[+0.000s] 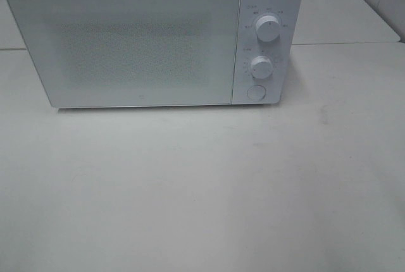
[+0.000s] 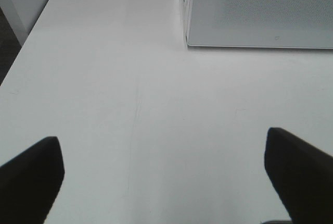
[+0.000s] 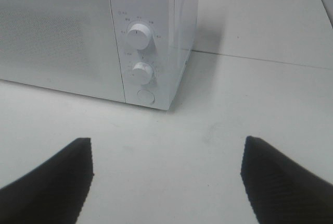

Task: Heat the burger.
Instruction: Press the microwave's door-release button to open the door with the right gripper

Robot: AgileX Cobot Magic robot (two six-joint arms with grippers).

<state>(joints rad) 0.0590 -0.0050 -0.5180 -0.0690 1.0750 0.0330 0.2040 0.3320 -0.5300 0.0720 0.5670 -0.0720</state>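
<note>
A white microwave stands at the back of the table with its door shut; its door also shows in the left wrist view and its control panel in the right wrist view. Two round dials and a round button sit on its right side. The burger is out of view. My left gripper is open over bare table short of the microwave's left corner. My right gripper is open, short of the control panel. Neither holds anything. Neither arm shows in the exterior high view.
The white table stretches in front of the microwave. Its left edge shows in the left wrist view, with dark floor beyond. A seam between table tops runs to the right of the microwave.
</note>
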